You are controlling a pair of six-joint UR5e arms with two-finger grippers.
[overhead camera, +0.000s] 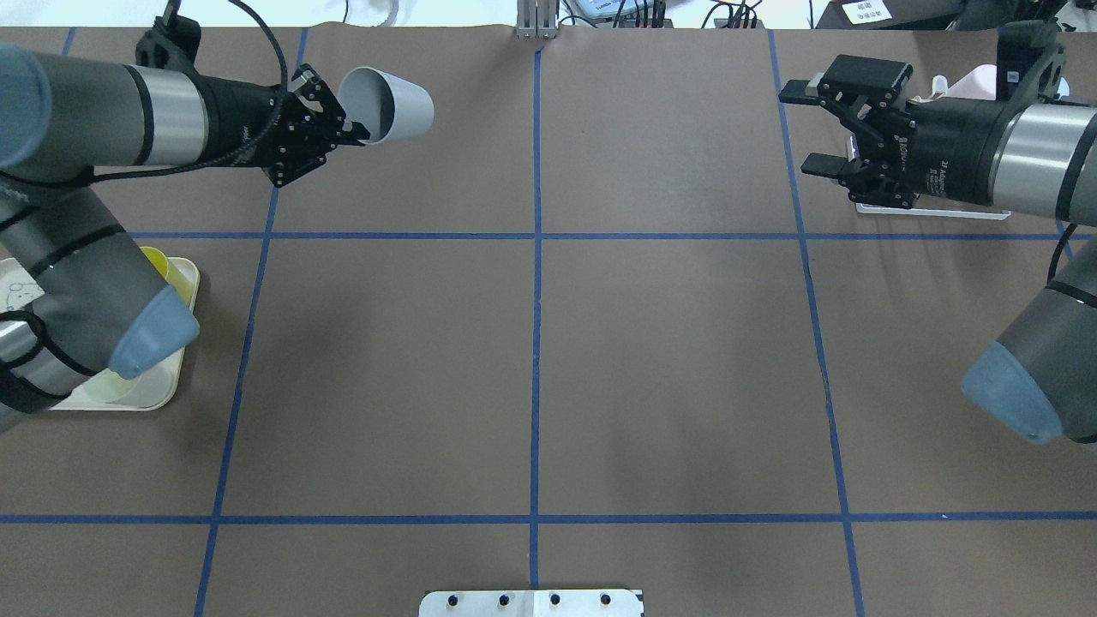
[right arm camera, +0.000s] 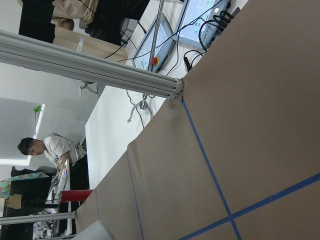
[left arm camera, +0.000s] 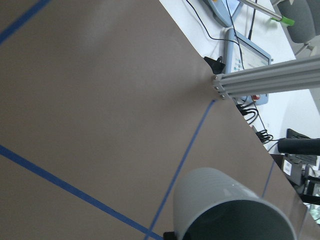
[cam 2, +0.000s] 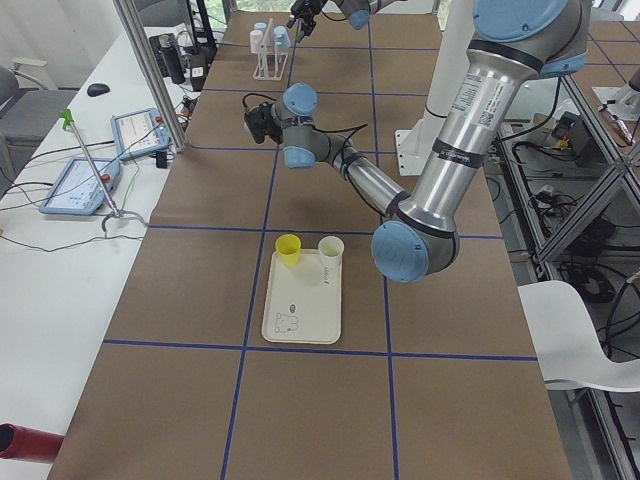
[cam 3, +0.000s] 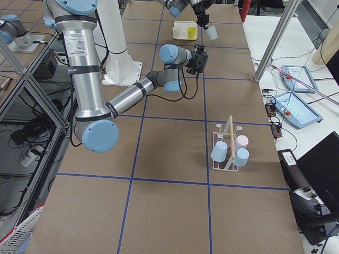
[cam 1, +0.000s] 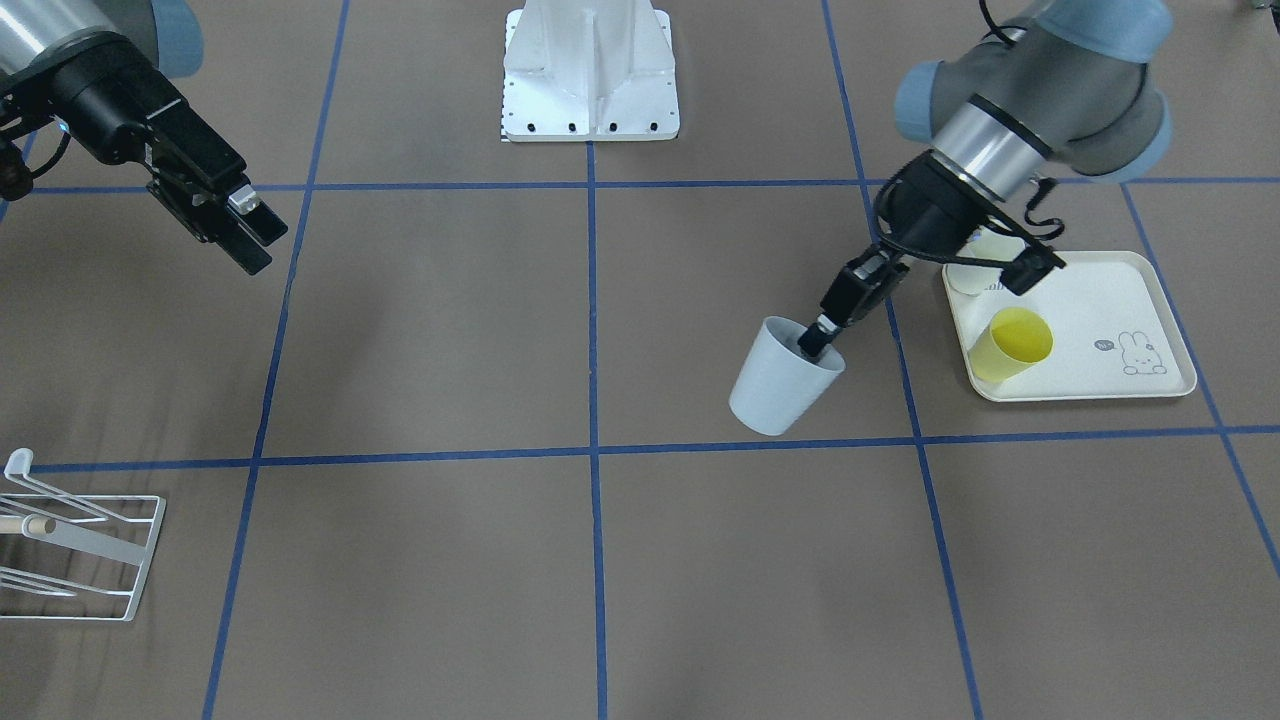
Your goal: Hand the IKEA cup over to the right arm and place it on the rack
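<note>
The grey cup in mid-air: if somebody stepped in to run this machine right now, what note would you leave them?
Left end effector: shut on the rim of the grey cup, one finger inside, cup held tilted in the air.
Right end effector: open, empty, well apart from the cup.
Rack: on the right end effector's side, with three other cups on it.
Done: cup picked up.
Left: hand-over to the right end effector, then placing on the rack.
</note>
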